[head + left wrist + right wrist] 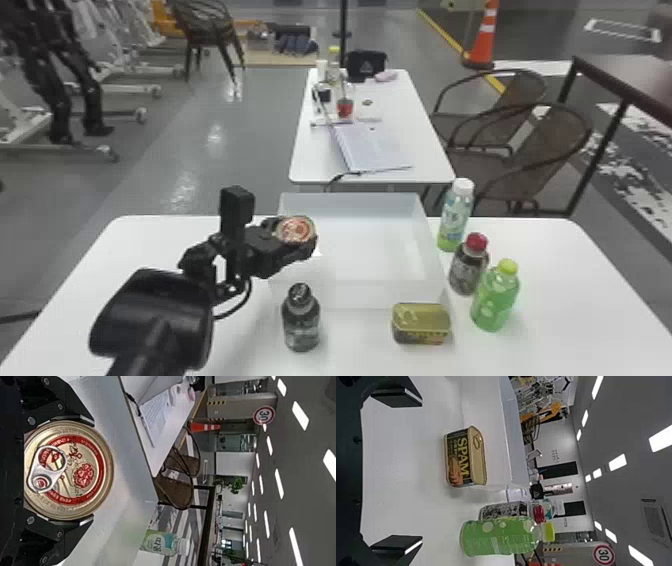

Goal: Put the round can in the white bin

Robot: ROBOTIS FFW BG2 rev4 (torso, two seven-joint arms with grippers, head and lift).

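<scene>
You have the left tool point(303, 239) closed around the round can point(296, 230), its flat black fingers pressing on opposite sides of the curved metal wall. In the head view the can overlaps the left side of the white bin point(350, 202); you can't tell from here how much of it is over the opening. Its lid is shiny gold metal with raised rings, a red printed band and a silver ring pull. The bin is a smooth, rectangular box with straight walls, standing on the matte white counter point(560, 280). Your right tool point(421, 473) is open, its two blunt black fingers wide apart with nothing between them. In front of the bin, toward its left corner, stands a clear-sided dark bottle point(301, 325) with a black cap. By the bin's front right corner sits a squat tin point(421, 320) with rounded corners, a gold lid and its own ring pull. To the right of the bin you have three upright bottles in a slanting row: a green-and-blue labelled one point(454, 220) with a white cap, a dark, speckled one point(468, 267) with a red cap, and a translucent green one point(495, 300) with a yellow cap. Beyond the bin is a second white table point(320, 167), with woven-backed chairs point(540, 145) to its right.
</scene>
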